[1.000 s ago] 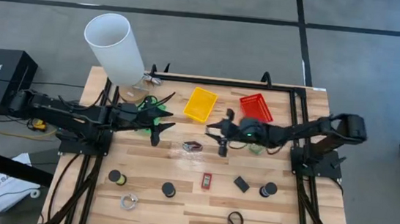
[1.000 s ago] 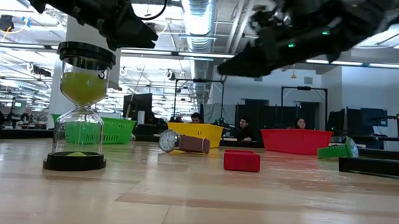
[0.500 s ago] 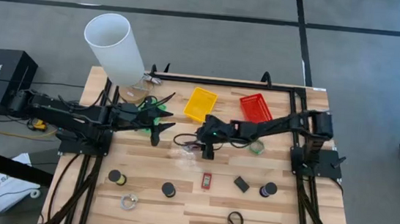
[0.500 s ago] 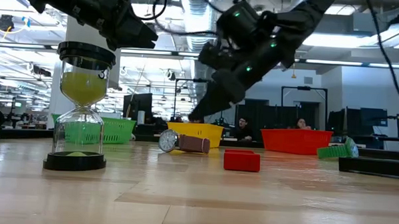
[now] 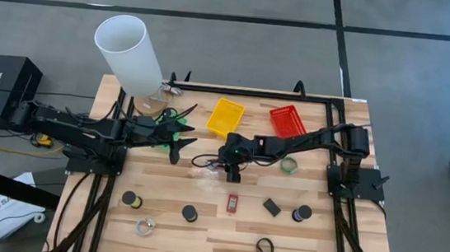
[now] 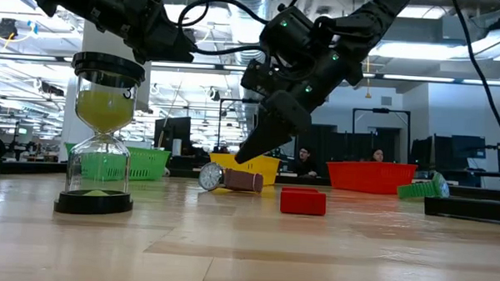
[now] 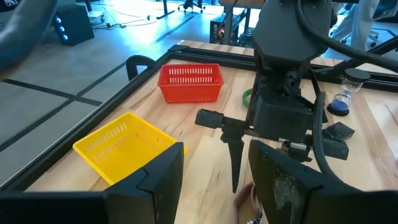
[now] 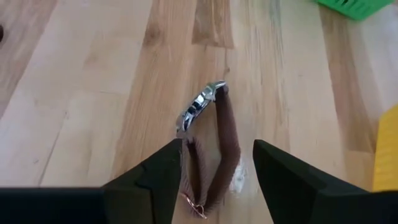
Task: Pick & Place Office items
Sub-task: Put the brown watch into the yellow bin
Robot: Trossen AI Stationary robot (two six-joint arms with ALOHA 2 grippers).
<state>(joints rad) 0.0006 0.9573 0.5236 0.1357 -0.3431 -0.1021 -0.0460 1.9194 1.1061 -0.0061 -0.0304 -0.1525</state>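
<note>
Wristwatch (image 8: 208, 134): a watch with a brown strap is seen lying on the table (image 5: 223, 233) near its middle, at 6 o'clock of the yellow basket (image 5: 225, 116); in the low view it lies at (image 6: 230, 179).
Right gripper (image 5: 230, 170): it is held just above the watch, fingers spread apart with the strap between them; no contact can be made out.
Left gripper (image 5: 182, 145): it is held above the table at 9 o'clock of the watch, fingers parted, nothing gripped.
Red rectangle (image 5: 232, 202): it is found at 6 o'clock of the watch, apart from it.
Hourglasses: these are spread along the near half of the table.
Red basket (image 5: 288, 120): it is placed at 3 o'clock of the yellow basket.
One hourglass: it is seen upright in the low view.
</note>
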